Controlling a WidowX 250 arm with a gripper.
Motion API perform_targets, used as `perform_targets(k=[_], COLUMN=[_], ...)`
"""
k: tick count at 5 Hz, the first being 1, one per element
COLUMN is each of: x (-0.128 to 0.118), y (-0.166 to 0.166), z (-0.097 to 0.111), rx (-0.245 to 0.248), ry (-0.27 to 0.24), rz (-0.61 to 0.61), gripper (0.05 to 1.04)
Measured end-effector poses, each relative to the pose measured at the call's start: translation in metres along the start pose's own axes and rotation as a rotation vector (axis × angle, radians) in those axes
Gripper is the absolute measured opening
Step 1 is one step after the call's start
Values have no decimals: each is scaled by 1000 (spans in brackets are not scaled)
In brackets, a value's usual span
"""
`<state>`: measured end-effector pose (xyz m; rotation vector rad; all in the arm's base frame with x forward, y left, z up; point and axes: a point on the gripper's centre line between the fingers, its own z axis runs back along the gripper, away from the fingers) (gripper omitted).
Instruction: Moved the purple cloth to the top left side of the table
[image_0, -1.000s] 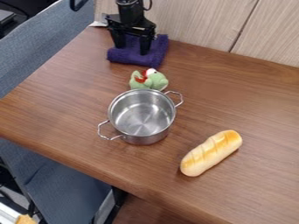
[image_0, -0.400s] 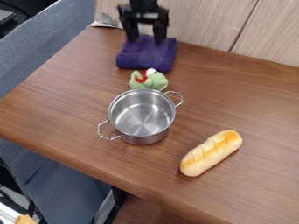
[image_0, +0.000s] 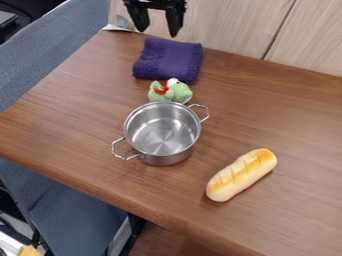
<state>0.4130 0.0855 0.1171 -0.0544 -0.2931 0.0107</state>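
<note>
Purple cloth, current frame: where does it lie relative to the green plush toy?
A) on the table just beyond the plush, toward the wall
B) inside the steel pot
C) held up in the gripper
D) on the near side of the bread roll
A: the purple cloth lies on the table just behind the green plush toy, on the wall side.

On our brown wooden surface we see a purple cloth at the far end, a green toy just nearer, then a metal pot, and bread nearer, rightward.
</note>
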Motion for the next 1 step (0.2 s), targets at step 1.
perform_targets(k=[1], x=[2], y=[0], z=[3], rx=[3], ry=[-13], rz=[-1], gripper=[1001])
